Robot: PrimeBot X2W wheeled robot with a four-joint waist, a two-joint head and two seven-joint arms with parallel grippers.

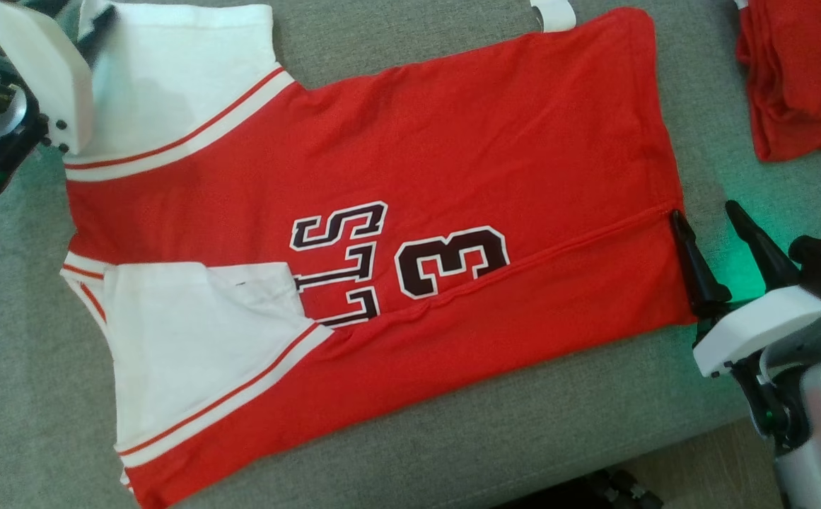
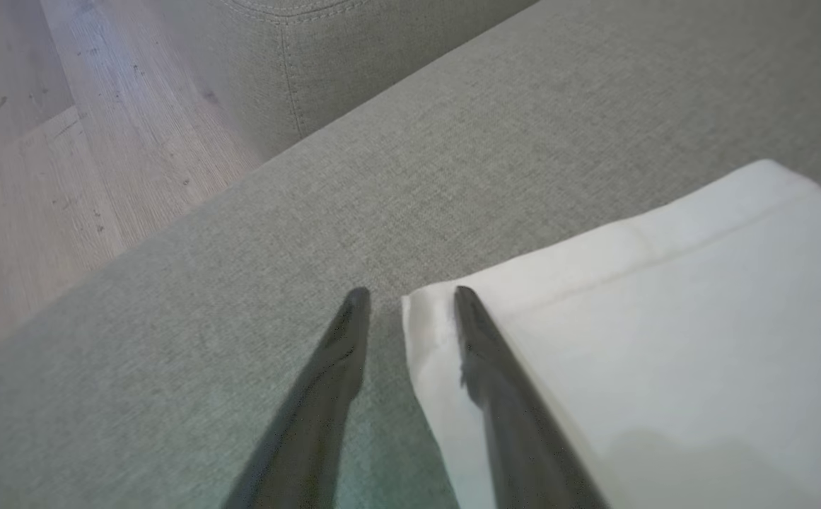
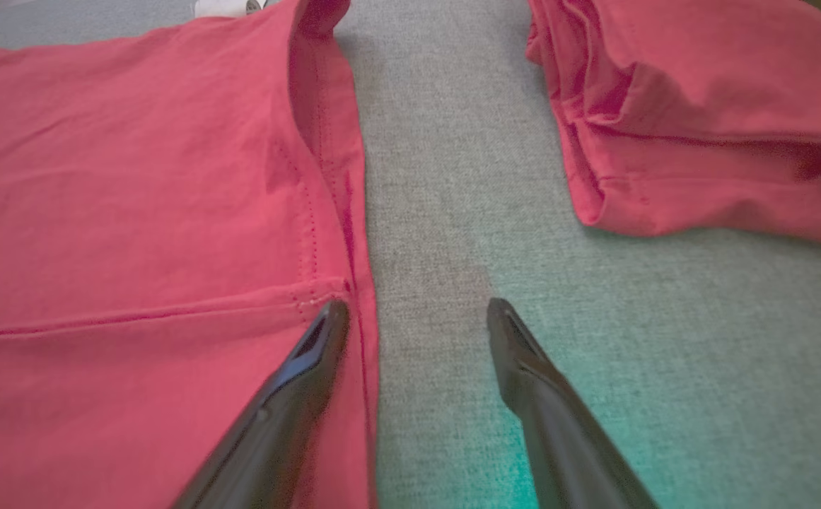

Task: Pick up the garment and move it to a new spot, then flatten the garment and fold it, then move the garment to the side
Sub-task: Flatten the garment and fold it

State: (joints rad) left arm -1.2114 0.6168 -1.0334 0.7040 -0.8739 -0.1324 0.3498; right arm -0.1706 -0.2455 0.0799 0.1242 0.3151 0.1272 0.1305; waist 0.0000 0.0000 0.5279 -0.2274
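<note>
Red short-sleeved jersey [image 1: 396,162] with white sleeves, striped trim and dark white-edged lettering lies spread on the grey woven cushion [image 1: 452,438], with its neck end toward my left and its hem toward my right. Its near long side is folded in over the body. The edge of that flap runs past the "3" to the hem, and the near white sleeve [image 1: 191,339] lies over part of the lettering.

My left gripper [image 2: 411,291] sits at the outer corner of the far white sleeve [image 2: 665,339], fingers a narrow way apart and holding nothing. One finger is over the sleeve's corner and the other over bare cushion. I cannot tell whether either tip presses down.

My right gripper [image 3: 418,304] is at the hem, fingers spread wide and empty. The left finger [image 3: 297,382] lies over the red cloth where the flap's edge meets the hem. The other is over the cushion just beside it, in a green glow.

A folded red garment [image 3: 700,106] lies apart beyond the hem. Pale wooden floor [image 2: 42,141] shows past the cushion's edge.
</note>
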